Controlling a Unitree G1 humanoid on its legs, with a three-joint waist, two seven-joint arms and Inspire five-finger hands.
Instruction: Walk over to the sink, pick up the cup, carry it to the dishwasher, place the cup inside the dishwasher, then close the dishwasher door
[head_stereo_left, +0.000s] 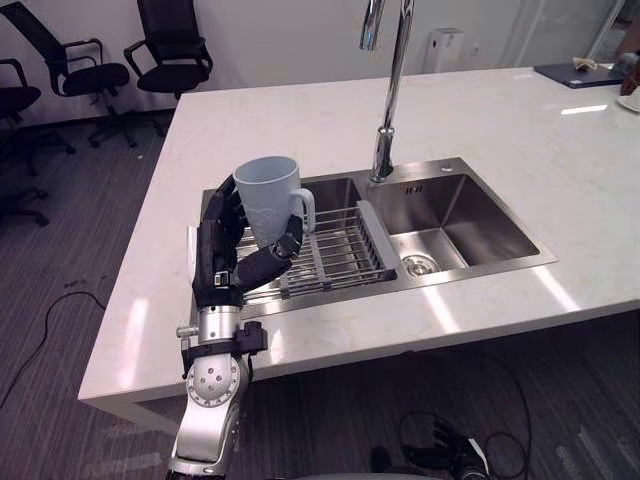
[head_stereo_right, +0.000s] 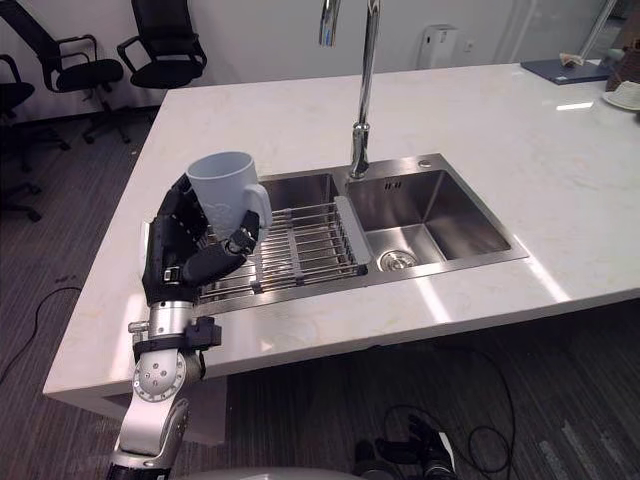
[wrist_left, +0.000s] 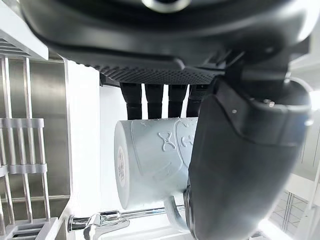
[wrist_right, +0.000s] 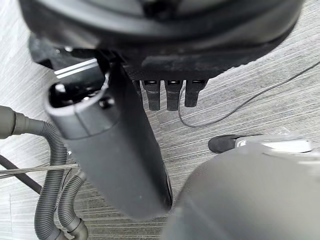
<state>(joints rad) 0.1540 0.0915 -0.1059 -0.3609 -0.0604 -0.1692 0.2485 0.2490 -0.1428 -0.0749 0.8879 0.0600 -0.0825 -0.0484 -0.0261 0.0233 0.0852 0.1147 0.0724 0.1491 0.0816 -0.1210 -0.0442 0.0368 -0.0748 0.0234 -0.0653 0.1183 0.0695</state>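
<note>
In the left eye view, the left hand (head_stereo_left: 224, 252) is gripping the pale cup (head_stereo_left: 268, 196), fingers wrapping one side and the thumb curling round the other, below the handle. The cup is sitting mouth up, slightly tilted, and showing over the left end of the steel sink (head_stereo_left: 478, 232), by the wire rack (head_stereo_left: 338, 250) that is lying across the left basin. A tall faucet (head_stereo_left: 390, 100) is rising behind the sink from the white counter (head_stereo_left: 300, 115).

In the right eye view, the cup's handle is pointing toward the rack, and black office chairs (head_stereo_right: 160, 45) are standing past the counter's far left corner.

In the left wrist view, the fingers (wrist_left: 152, 97) are pressing on the cup's wall, with the thumb closing on it from the other side.

In the right wrist view, the right hand (wrist_right: 112, 145) is hanging low over grey floor (wrist_right: 280, 95); its fingers look relaxed and apart from the thumb, though they are foreshortened, and it is holding nothing.
</note>
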